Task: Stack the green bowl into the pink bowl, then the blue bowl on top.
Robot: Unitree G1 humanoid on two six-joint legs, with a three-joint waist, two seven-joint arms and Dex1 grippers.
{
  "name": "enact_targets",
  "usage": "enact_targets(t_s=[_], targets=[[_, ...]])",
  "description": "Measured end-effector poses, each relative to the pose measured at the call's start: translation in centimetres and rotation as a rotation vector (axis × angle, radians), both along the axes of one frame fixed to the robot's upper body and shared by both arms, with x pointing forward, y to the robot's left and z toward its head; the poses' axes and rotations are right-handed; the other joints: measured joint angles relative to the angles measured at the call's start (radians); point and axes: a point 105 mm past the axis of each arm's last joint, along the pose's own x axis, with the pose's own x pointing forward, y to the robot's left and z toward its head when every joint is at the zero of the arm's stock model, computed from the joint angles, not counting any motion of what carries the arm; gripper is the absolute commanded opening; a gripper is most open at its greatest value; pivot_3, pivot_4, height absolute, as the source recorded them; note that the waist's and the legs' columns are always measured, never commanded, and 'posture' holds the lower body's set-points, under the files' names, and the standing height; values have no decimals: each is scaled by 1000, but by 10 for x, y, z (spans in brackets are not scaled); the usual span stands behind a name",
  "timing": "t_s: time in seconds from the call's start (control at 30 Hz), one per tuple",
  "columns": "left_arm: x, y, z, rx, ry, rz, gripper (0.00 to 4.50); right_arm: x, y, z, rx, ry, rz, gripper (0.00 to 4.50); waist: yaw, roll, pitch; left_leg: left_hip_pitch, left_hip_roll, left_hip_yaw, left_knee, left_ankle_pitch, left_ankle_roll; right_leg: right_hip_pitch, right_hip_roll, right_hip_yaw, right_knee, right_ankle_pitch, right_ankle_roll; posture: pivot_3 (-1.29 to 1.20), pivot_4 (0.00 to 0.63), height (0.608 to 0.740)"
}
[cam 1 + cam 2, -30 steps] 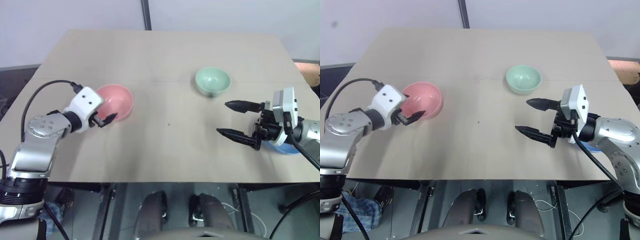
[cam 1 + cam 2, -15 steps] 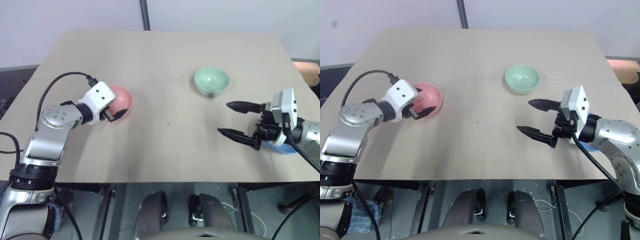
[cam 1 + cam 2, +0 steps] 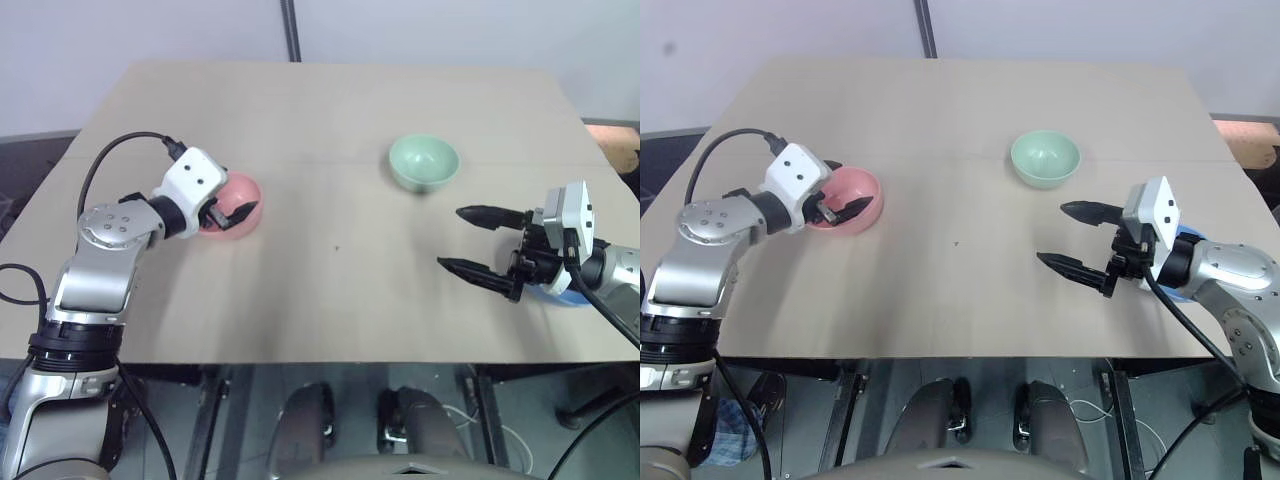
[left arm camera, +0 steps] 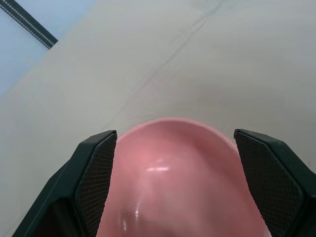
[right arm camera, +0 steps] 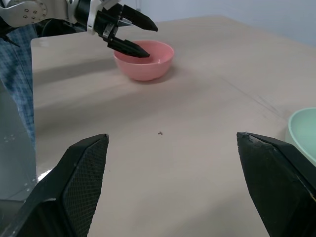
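Nothing stacked yet: we see green bowl (image 3: 424, 163), pink bowl (image 3: 232, 205), blue bowl (image 3: 566, 294) apart on table (image 3: 330, 110) (left claw (image 3: 233, 212), right claw (image 3: 478, 241) both wide, empty).

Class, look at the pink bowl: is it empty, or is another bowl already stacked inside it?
Empty: the pink bowl's bare inside shows; the green bowl sits apart.

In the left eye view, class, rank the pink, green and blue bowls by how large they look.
1. green bowl, seen whole.
2. pink bowl, partly covered by the left tool.
3. blue bowl, just a sliver behind the right tool.
Hidden parts, not true size, set this order.
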Motion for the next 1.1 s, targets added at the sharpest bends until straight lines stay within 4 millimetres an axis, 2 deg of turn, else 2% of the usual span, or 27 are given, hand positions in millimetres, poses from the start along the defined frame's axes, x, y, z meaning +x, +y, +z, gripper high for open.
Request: enact_targets(t_s=[0.17,0.2,0.27,0.3,0.47,0.57,0.6,0.67,0.77,0.97,1.1], targets=[[-4,3,-11,0,41,6,4029,0,0,0,0,0,-1,4488,1,0,0,0,0,0,0,0,0,0,0,0,0,0,0,0,150,740],[-6,2,-15,7,58,0,4029,0,0,0,0,0,-1,4488,1,0,0,0,0,0,0,0,0,0,0,0,0,0,0,0,150,740],[-15,-1,-37,27,149,-25,4029,1,0,1,1,-4,-5,4488,0,0,0,0,0,0,0,0,0,0,0,0,0,0,0,0,150,740],[-17,-1,-40,27,163,-27,4029,1,0,1,2,-5,-5,4488,0,0,0,0,0,0,0,0,0,0,0,0,0,0,0,0,150,740],[-21,1,-45,44,200,-35,4029,2,0,2,2,-8,-6,4488,0,0,0,0,0,0,0,-1,1,0,0,0,0,0,0,0,150,740],[-25,4,-50,66,225,-36,3241,2,-1,2,1,-8,-9,4500,0,0,0,0,0,0,0,-1,1,0,0,0,0,0,0,0,150,740],[-25,4,-50,69,229,-38,2482,3,-1,2,0,-6,-13,4500,0,0,0,0,0,0,1,-1,1,0,0,0,0,0,0,0,150,740],[-26,5,-50,73,229,-38,1759,3,-2,1,-1,-5,-16,4500,1,0,0,0,0,0,1,-1,1,0,0,0,0,0,0,0,150,740],[-26,4,-50,74,231,-44,192,3,-2,1,-1,-7,-17,4500,1,0,0,0,0,0,1,-1,2,0,0,0,0,0,0,0,150,740],[-24,1,-47,102,203,-82,87,5,-4,1,3,-11,-24,4500,1,0,0,0,0,0,1,-1,1,0,0,0,0,0,0,0,150,740],[-23,-23,-26,134,124,-249,87,7,-4,2,2,-17,-28,4500,2,0,0,-1,0,-1,2,-1,1,0,0,-1,0,0,0,0,150,740]])
